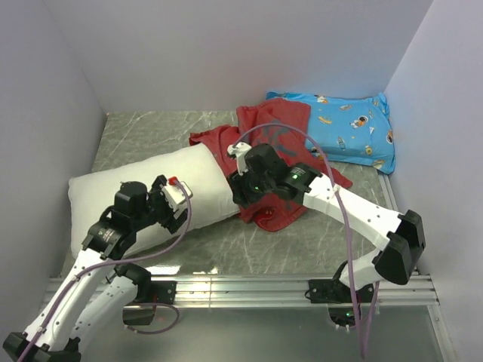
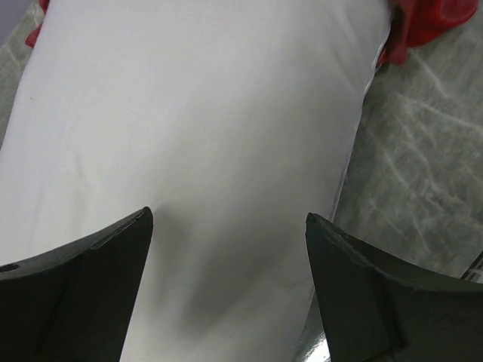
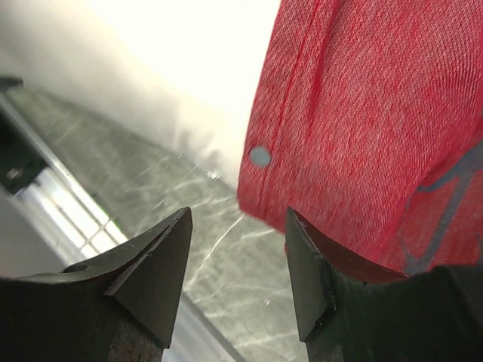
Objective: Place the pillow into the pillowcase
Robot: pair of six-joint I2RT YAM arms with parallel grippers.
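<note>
- Insertion is judged barely begun: the pillow (image 1: 200,177) is laid across the left half of the table (image 1: 256,253), and only its right end is met by the pillowcase (image 1: 264,115), which is bunched at the centre. Whether that end is truly inside the mouth cannot be told.
- The left gripper (image 2: 228,217) is held just above the pillow's middle with its jaws spread wide, and nothing is clasped between them.
- The right gripper (image 3: 238,213) is set at the near hem of the pillowcase, beside a small round snap (image 3: 259,156). Its jaws are parted about halfway, bare table is seen in the gap, and no cloth is pinched.
- For the step in hand, only 1 layer of the hem should be taken by the right gripper, so that the mouth is lifted open rather than pinned shut.
- The pillow should be gripped by a shallow fold of its cover near the right end and fed in along its length in short pushes. A deep bite into the stuffing is likely to bulge it against the opening.
- The 2 arms are best worked against each other: cloth is drawn leftward over the pillow while the pillow is pressed rightward.
- The blue cartoon-print pillow (image 1: 336,128) at the back right is to be left alone.
</note>
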